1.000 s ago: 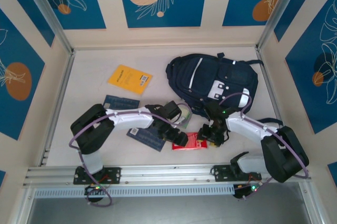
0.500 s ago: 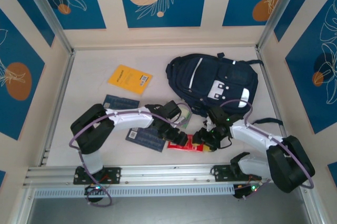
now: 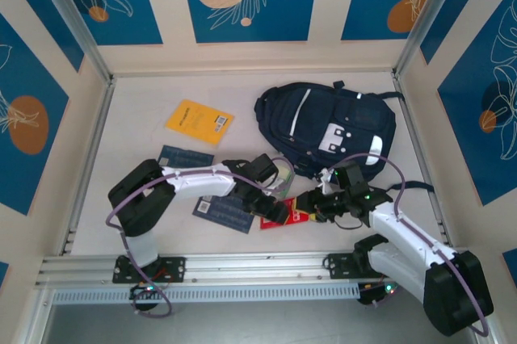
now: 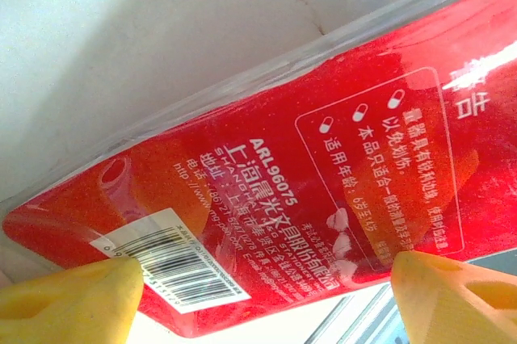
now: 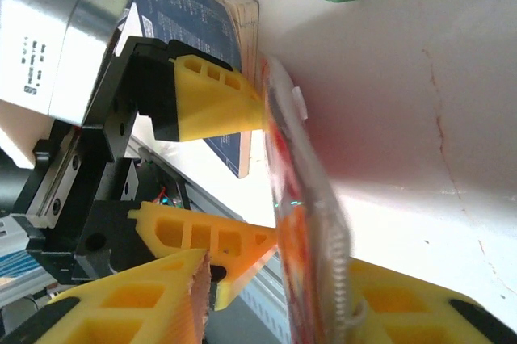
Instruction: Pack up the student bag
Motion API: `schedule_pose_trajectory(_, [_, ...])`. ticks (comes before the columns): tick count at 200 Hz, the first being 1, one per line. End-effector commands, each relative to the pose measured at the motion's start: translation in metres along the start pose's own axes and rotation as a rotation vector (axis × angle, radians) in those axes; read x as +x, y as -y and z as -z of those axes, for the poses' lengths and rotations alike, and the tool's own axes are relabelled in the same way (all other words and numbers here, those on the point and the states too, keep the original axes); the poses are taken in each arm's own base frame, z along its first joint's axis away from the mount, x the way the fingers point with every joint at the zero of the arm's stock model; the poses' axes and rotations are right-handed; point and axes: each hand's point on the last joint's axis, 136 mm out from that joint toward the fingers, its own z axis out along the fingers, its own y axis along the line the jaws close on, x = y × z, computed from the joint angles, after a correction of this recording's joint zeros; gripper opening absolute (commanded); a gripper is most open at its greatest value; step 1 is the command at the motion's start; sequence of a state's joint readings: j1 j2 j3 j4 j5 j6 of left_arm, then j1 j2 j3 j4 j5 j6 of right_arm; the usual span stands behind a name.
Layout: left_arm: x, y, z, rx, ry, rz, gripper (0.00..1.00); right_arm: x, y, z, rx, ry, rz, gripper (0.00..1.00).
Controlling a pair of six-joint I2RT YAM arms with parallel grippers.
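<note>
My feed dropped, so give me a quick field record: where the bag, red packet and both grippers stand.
student bag: far right of table, lying flat
red packet: tilted up on edge between both grippers, near table edge
left gripper: open, both fingers on one face of the packet
right gripper: fingers either side of the packet's right end; grip unclear
loose items: yellow booklet, blue books

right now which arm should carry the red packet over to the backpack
Right, probably. The right gripper is on the red packet's end nearest the student bag, fingers either side of its edge. The left gripper has both fingers on one face of the packet, jaws wide.
</note>
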State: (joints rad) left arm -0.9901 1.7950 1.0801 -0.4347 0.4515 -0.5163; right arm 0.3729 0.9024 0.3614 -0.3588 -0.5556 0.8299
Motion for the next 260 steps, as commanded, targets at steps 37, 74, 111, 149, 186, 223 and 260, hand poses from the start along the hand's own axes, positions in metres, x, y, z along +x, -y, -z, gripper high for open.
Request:
schedule_pose_trajectory(37, [0.008, 0.003, 0.002, 0.036, 0.007, -0.015, 0.82, -0.007, -0.004, 0.002, 0.031, 0.015, 0.046, 0.07])
schedule_pose_trajectory(74, [0.001, 0.01, 0.048, 0.087, 0.111, 0.024, 0.89, -0.014, -0.026, 0.026, 0.013, 0.1, 0.116, 0.0])
schedule_pose_trajectory(111, [-0.006, -0.003, 0.104, 0.123, 0.269, 0.123, 0.96, -0.015, -0.07, 0.05, -0.173, 0.134, 0.183, 0.0])
schedule_pose_trajectory(149, [-0.016, -0.013, 0.152, 0.307, 0.439, 0.209, 1.0, -0.011, -0.101, 0.063, -0.334, 0.107, 0.239, 0.0])
schedule_pose_trajectory(186, [-0.022, 0.006, 0.162, 0.446, 0.459, 0.184, 1.0, -0.01, -0.122, 0.071, -0.447, 0.093, 0.259, 0.0])
schedule_pose_trajectory(223, [-0.031, 0.031, 0.184, 0.598, 0.522, 0.131, 0.96, -0.01, -0.131, 0.075, -0.5, 0.1, 0.254, 0.0])
schedule_pose_trajectory(260, [-0.033, 0.048, 0.2, 0.692, 0.549, 0.092, 0.79, -0.012, -0.133, 0.076, -0.511, 0.106, 0.25, 0.0])
